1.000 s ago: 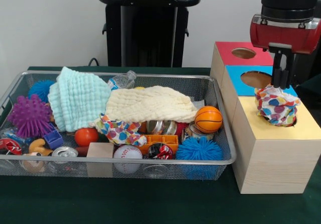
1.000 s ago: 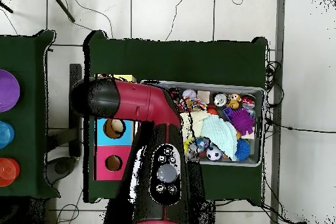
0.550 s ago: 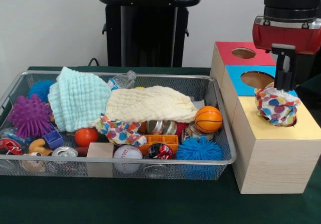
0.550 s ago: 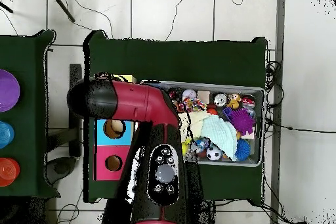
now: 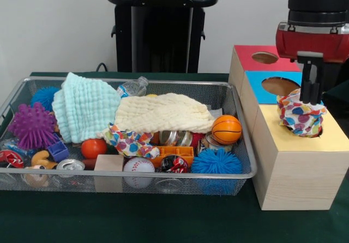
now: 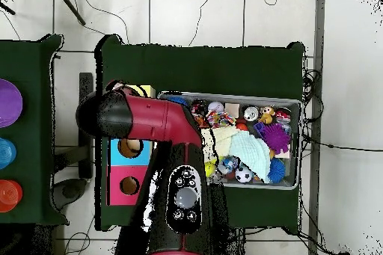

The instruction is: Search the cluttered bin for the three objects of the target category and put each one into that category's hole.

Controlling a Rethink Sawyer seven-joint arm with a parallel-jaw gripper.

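I count three cloths in the wire bin (image 5: 246, 145): a mint-green cloth (image 5: 84, 108) heaped at the left, a cream cloth (image 5: 163, 113) spread across the middle, and a spotted cloth (image 5: 128, 141) tucked under the cream one's front edge. A fourth cloth, the crumpled polka-dot cloth (image 5: 300, 115), sits outside the bin, bunched in the hole of the yellow-topped box (image 5: 297, 166). That box is one of three sorting boxes in a row on the green tabletop (image 5: 163, 221); the blue-topped box (image 5: 256, 87) and the red-topped box (image 5: 245, 55) each show one open round hole. In the bin I also count three spiky balls, one purple spiky ball (image 5: 31, 125) and two blue; one mini basketball (image 5: 226, 129), one baseball (image 5: 138, 168), one orange ball (image 5: 94, 147), a wooden block (image 5: 109, 172) and at least three cans, though the pile hides enough that I would not swear to that number. The tool (image 5: 310, 98) hangs directly over the polka-dot cloth, its tips at or just above the cloth's top; from the front I see its two dark fingers pressed together, so it is closed. From overhead the arm (image 6: 149, 117) covers part of the yellow box.
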